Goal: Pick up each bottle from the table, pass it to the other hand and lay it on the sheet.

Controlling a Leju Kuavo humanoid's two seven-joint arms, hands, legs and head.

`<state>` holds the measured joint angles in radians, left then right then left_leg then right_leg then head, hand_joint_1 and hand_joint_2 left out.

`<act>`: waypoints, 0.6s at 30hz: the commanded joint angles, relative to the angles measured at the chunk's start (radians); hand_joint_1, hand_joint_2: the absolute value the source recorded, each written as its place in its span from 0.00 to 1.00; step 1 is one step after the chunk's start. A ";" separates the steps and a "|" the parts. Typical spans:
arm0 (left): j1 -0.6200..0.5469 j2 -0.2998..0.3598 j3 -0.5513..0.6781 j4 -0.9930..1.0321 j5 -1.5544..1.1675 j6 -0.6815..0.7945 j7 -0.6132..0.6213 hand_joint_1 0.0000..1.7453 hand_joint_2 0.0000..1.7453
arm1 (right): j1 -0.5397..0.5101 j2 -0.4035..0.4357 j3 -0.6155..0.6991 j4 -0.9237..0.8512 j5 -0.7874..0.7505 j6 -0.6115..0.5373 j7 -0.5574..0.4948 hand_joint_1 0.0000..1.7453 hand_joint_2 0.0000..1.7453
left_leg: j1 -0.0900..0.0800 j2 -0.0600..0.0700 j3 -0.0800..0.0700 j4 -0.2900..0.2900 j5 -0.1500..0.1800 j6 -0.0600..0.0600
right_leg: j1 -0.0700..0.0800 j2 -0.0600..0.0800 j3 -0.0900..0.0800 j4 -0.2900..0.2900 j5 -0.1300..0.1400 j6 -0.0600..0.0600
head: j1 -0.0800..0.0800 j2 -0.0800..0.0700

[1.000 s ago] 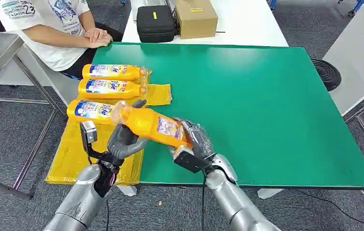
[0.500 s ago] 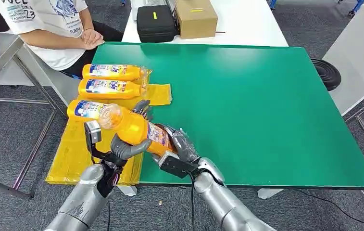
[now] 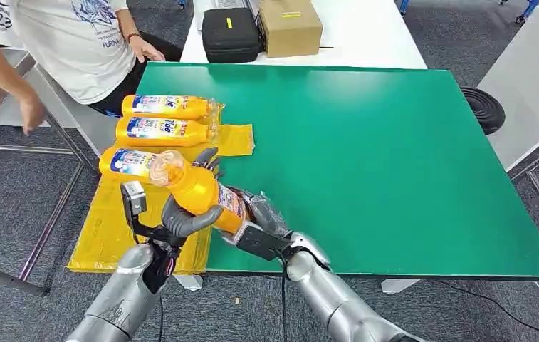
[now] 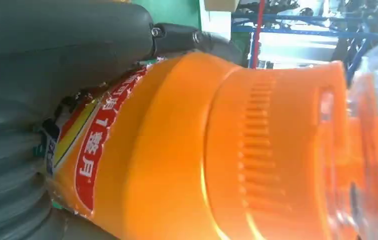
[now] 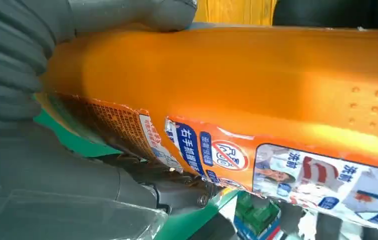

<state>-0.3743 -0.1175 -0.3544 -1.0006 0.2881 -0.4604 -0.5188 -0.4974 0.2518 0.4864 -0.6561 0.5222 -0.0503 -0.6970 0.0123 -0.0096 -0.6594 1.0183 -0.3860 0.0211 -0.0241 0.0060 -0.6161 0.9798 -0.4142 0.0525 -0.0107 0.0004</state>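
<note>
An orange bottle (image 3: 199,191) with a clear cap hangs above the near left corner of the green table (image 3: 366,149), cap pointing left and away. My right hand (image 3: 263,217) grips its base end, and my left hand (image 3: 188,214) wraps its middle from below. The left wrist view has the bottle's shoulder and cap (image 4: 256,150) close up; the right wrist view has its labelled body (image 5: 256,100). Three more orange bottles (image 3: 163,107), (image 3: 159,132), (image 3: 127,162) lie side by side on the yellow sheet (image 3: 110,228) left of the table.
A person in a white shirt (image 3: 74,43) sits at the far left, one hand (image 3: 31,114) lowered by the metal frame. A black case (image 3: 231,32) and a cardboard box (image 3: 289,25) sit on the white table behind. A black stool (image 3: 483,107) is to the right.
My right hand carried the bottle left toward the sheet, and my left hand closed around its middle. The person took one hand off the table edge and shifted left.
</note>
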 commanded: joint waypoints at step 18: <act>-0.056 -0.006 -0.027 0.041 0.036 -0.034 -0.019 1.00 1.00 | -0.036 0.006 0.109 0.140 0.022 0.045 -0.001 1.00 1.00 | 0.001 -0.002 0.004 0.000 -0.002 0.000 | 0.002 -0.003 0.005 0.000 -0.002 -0.003 | 0.000 0.000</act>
<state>-0.3637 -0.1163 -0.3471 -0.9953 0.3067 -0.4677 -0.5314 -0.5209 0.2522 0.5142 -0.6100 0.5249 -0.0362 -0.6989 0.0124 -0.0095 -0.6595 1.0183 -0.3860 0.0211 -0.0241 0.0060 -0.6165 0.9798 -0.4142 0.0524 -0.0107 0.0004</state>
